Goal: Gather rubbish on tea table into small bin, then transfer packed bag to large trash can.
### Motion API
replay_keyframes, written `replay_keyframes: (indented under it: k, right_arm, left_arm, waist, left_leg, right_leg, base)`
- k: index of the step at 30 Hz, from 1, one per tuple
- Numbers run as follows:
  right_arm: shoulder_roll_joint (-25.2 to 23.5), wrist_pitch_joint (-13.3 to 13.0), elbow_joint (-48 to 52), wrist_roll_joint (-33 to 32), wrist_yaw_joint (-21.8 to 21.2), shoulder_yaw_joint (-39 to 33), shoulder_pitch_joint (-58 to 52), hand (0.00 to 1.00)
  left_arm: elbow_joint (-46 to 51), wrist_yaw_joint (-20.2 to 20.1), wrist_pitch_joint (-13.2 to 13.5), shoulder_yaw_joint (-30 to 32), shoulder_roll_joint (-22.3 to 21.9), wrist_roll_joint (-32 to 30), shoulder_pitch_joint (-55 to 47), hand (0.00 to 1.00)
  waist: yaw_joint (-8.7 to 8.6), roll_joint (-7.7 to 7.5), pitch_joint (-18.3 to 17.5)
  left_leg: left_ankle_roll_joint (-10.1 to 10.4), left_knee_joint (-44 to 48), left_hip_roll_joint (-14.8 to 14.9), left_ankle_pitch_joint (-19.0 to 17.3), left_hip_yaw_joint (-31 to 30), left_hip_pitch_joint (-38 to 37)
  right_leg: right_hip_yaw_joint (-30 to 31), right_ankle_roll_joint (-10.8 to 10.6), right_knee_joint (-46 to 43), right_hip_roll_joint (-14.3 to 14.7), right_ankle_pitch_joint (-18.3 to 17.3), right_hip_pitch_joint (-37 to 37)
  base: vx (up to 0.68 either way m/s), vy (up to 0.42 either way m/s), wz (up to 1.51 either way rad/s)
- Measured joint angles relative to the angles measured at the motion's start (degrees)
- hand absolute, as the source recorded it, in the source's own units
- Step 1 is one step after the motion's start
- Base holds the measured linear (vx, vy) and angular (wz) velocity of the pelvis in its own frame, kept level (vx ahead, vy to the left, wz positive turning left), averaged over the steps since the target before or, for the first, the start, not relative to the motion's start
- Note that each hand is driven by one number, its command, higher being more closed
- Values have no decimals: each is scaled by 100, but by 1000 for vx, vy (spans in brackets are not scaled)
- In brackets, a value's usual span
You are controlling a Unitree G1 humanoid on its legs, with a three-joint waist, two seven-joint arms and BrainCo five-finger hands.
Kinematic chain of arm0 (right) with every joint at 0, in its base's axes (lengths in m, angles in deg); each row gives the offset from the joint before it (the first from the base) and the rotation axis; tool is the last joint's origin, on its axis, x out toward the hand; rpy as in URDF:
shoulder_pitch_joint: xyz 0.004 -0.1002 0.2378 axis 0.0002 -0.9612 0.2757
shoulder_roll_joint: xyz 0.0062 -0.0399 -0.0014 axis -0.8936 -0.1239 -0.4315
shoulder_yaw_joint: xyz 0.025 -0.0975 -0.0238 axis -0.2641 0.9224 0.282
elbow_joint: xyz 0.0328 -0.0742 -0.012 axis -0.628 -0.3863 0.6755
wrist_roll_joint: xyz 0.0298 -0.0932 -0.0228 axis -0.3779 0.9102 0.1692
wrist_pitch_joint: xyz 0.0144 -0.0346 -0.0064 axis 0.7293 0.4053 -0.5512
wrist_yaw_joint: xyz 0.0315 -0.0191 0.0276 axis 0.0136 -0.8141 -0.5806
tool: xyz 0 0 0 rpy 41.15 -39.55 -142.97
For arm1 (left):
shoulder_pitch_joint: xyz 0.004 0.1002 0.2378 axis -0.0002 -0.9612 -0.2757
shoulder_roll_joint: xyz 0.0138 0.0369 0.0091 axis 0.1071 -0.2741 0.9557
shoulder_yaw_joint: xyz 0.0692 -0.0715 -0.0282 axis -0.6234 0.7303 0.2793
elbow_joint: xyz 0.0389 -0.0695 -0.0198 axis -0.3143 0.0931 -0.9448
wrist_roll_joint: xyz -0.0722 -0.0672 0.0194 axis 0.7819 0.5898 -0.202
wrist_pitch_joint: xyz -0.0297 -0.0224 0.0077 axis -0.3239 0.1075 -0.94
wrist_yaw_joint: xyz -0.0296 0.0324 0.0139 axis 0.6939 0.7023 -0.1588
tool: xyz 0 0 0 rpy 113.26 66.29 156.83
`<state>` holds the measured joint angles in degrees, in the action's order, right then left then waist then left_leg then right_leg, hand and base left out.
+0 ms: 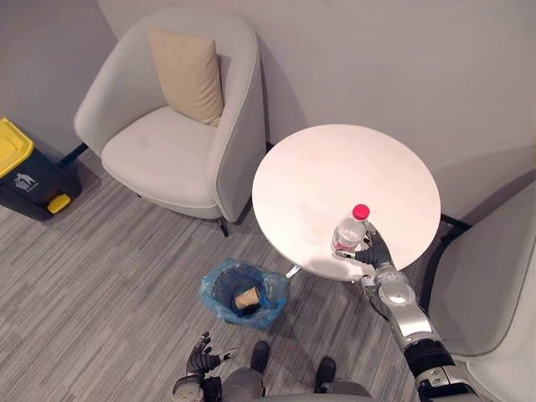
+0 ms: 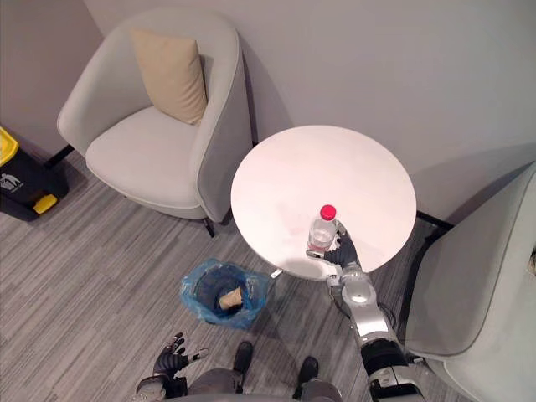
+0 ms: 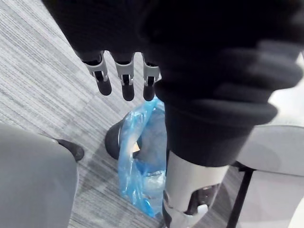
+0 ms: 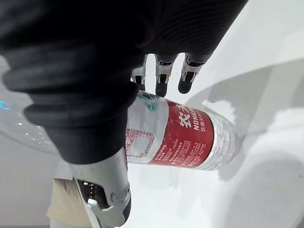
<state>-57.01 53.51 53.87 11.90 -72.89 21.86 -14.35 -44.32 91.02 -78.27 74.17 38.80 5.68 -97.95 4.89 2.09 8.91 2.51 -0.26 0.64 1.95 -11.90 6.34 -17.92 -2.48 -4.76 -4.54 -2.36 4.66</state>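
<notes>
Well, we count one bottle. It is clear, with a red cap, and it stands up straight on the one round white table, close to the near edge. The right hand is open beside its lower part. In the right wrist view the bottle sits between the fingers on one side and the thumb on the other. It has a red label with white writing and a paler patch beside it.

We count one small bin on the floor by the table's foot, lined with a blue bag. One brown thing lies inside; we cannot tell what it is.

The left hand hangs low over the floor near the small bin, fingers spread and holding nothing. In the left wrist view its fingers point down, with the blue bag past them.

We count two grey armchairs. One armchair holds one tan pillow. The other armchair is cut off at the right edge.

One black can with a yellow lid stands by the wall, partly cut off at the left edge. It has a small white sign we cannot make out.
</notes>
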Motion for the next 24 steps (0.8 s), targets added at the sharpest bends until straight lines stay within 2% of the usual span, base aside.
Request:
replay_keyframes:
  k: [8, 15, 21, 24]
  right_arm:
    - [81, 15, -386, -114, 383, -45, 622, 100]
    - [79, 19, -335, -309, 485, -243, 637, 100]
    - [80, -14, 1081, -358, 498, -521, 124, 100]
    - [87, -139, 1679, -354, 387, -571, -56, 100]
  left_arm:
    - [36, 13, 114, -112, -18, 169, 69, 0]
    - [171, 17, 117, -112, -32, 173, 70, 0]
    - [196, 14, 112, -102, -73, 165, 68, 0]
    - [252, 13, 109, -92, -73, 162, 67, 0]
  waist:
    - [91, 72, 205]
    - [207, 87, 269]
    - [197, 75, 331]
    - [172, 47, 347]
  left_leg:
    - [-19, 11, -75, 34, -107, 114]
    - [-19, 11, -75, 34, -52, 121]
    - [-34, 9, -64, 22, -11, 88]
    - [-53, 6, -43, 8, 120, 10]
  right_leg:
    - [-112, -2, -26, -64, -25, 62]
    - [-78, -2, -23, -64, -24, 77]
    - [79, 2, -147, -70, -72, 129]
    - [221, 13, -261, -68, -108, 172]
  base:
    - [3, 5, 10]
    - [3, 4, -2]
    - [-7, 3, -6]
    - [-29, 0, -22]
